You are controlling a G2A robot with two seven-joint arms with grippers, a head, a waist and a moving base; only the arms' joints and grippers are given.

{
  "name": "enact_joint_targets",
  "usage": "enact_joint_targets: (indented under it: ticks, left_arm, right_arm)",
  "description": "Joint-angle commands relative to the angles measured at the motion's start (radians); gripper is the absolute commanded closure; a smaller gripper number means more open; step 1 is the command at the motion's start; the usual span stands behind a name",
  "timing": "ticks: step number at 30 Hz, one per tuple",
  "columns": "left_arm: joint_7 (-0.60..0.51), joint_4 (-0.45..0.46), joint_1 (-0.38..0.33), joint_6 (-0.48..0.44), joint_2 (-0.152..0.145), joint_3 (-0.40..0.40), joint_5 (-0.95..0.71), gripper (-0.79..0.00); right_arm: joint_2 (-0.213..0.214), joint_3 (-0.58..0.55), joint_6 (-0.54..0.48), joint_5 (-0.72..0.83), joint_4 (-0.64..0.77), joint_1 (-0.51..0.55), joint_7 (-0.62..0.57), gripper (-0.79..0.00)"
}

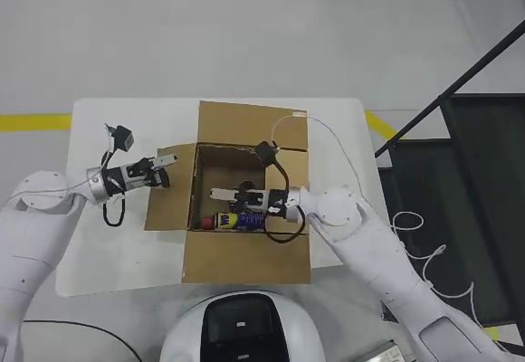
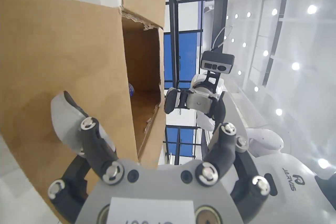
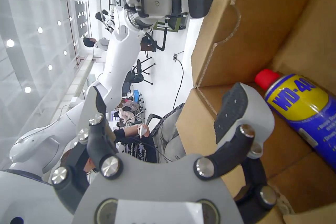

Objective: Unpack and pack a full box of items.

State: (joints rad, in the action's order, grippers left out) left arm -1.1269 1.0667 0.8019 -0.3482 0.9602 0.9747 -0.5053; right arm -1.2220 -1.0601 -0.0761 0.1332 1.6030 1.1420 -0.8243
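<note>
1. Box [image 1: 244, 258] — open, with flaps spread — is set on the white table [image 1: 100, 258]; a spray can [image 1: 233, 220] is laid inside it.
2. The right gripper [image 1: 219, 194] is held in the box opening near the can, spread wide and empty.
3. The left gripper [image 1: 167, 169] is held over the left flap — likewise spread wide and empty.

Cannot see the base of the blue-and-yellow metal spray can with the red cap [image 3: 299, 107], cut off at the frame edge in the right wrist view. Finds the can [image 1: 227, 221] partly covered from the top by the grey-fingered right gripper [image 1: 229, 203] (label too small to read there). Catches just a blue sliver of the can [image 2: 131, 89] in the left wrist view, past a wall of the brown cardboard box [image 2: 65, 51].
</note>
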Motion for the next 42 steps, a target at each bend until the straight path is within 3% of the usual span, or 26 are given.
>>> enact_joint_targets:
  ticks: [1,8,16,29,35,42]
  left_arm:
    - [-0.017,0.027,0.011,0.0,0.001,-0.005,0.002,-0.785]
    - [-0.07,0.078,0.041,0.016,0.002,-0.021,0.041,-0.785]
    - [-0.113,0.125,0.059,0.026,0.006,-0.02,0.019,-0.785]
    - [-0.07,0.097,-0.01,0.046,0.051,-0.09,0.03,-0.785]
    - [-0.116,0.114,-0.021,0.027,0.037,-0.026,0.013,-0.785]
    - [-0.117,0.242,-0.03,0.06,0.022,0.03,0.049,-0.785]
  right_arm:
    - [0.012,-0.047,0.002,-0.003,0.043,0.046,-0.006,-0.785]
    - [0.039,-0.188,-0.008,0.045,0.1,0.153,0.0,-0.785]
    - [0.051,-0.266,-0.02,0.092,0.107,0.206,0.031,-0.785]
    - [0.057,-0.293,-0.031,0.149,0.049,0.199,0.024,-0.785]
    - [0.068,-0.319,-0.057,0.186,0.055,0.222,-0.075,-0.785]
    - [0.086,-0.403,-0.058,0.218,0.068,0.276,-0.138,-0.785]
